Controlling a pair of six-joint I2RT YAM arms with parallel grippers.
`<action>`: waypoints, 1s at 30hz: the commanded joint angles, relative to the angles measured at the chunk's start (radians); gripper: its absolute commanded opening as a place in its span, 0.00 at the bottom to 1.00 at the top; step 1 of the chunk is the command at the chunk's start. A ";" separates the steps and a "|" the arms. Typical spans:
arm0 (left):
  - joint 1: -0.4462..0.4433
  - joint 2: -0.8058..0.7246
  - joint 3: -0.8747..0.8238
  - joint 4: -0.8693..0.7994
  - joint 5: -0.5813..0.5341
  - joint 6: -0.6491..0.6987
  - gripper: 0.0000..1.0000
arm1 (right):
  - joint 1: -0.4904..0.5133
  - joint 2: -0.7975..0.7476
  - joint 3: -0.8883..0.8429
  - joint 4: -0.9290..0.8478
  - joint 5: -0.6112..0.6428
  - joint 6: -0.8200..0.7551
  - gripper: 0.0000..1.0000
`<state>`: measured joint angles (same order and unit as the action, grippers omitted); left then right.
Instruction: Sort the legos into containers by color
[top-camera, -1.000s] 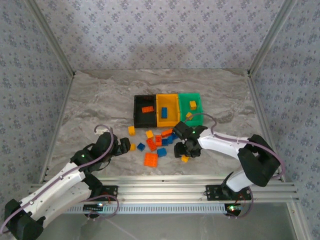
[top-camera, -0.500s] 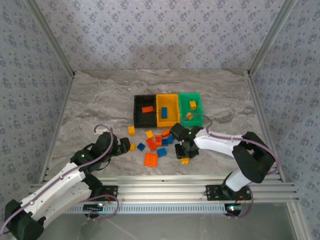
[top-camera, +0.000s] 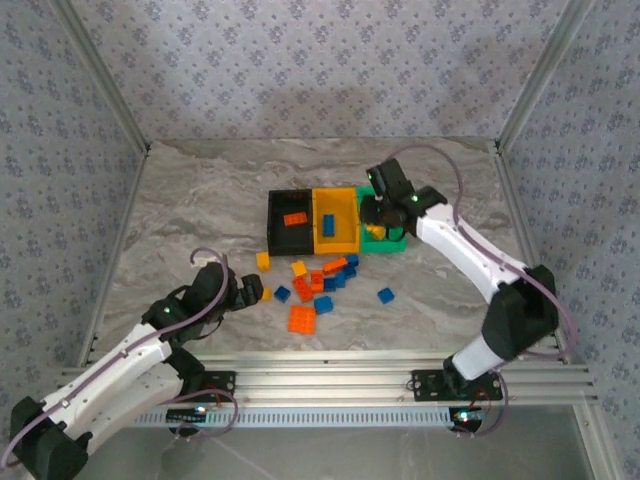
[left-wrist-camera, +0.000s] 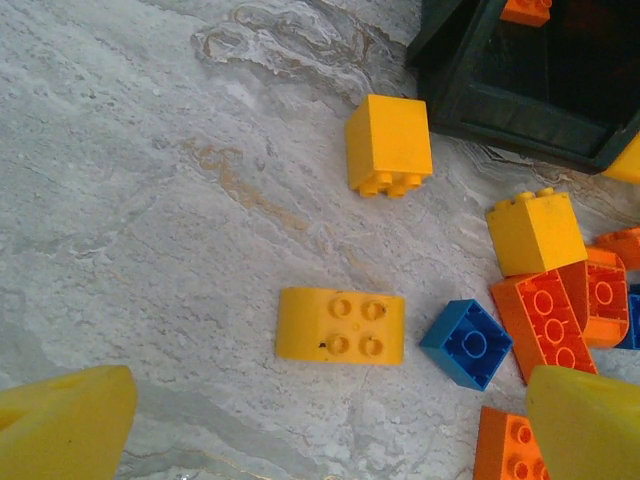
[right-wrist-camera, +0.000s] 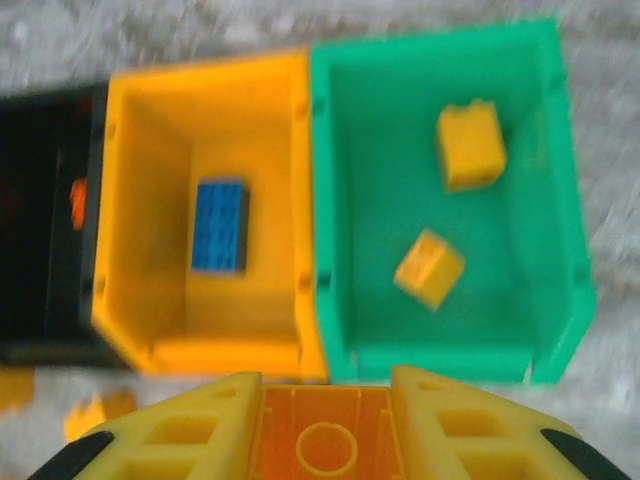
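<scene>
Nearest to me, the left hand (left-wrist-camera: 320, 430) is wide open and holds nothing. It hangs low over the counter (left-wrist-camera: 150, 150), above a flat yellow brick (left-wrist-camera: 340, 325) with a small blue brick (left-wrist-camera: 466, 343) just beside it. If it closes here without good aim, I think it may catch both colours together.

To the right of it, the pile (top-camera: 318, 285) of loose legos lies on the counter in front of the bins.

Further away, the right hand (right-wrist-camera: 325, 395) is closed on the held brick (right-wrist-camera: 325, 440), whose hollow underside faces the wrist camera. This brick looks orange in the shade, and I cannot tell if it is the yellow kind or the red kind.

The hand hovers at the near rim, about at the wall between the yellow bin (right-wrist-camera: 140, 200) and the green bin (right-wrist-camera: 560, 250). A release here may hit the wall and bounce out, or fall into the wrong bin. The black bin (right-wrist-camera: 40, 200) is on the far left.

I can read no brand, label or writing anywhere.
</scene>
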<state>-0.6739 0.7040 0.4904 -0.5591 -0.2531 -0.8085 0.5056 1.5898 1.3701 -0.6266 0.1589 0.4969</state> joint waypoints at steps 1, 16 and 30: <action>0.008 0.016 0.050 0.018 0.022 0.022 0.99 | -0.041 0.144 0.093 0.014 0.120 -0.047 0.32; 0.023 0.141 0.103 0.015 0.099 0.057 0.99 | -0.081 0.231 0.205 0.021 0.118 -0.043 0.69; 0.030 0.134 0.070 0.018 0.076 0.030 0.99 | 0.035 -0.143 -0.457 -0.046 -0.154 0.027 0.71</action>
<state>-0.6521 0.8490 0.5678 -0.5388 -0.1688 -0.7700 0.5159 1.4315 0.9634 -0.6254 0.0834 0.5308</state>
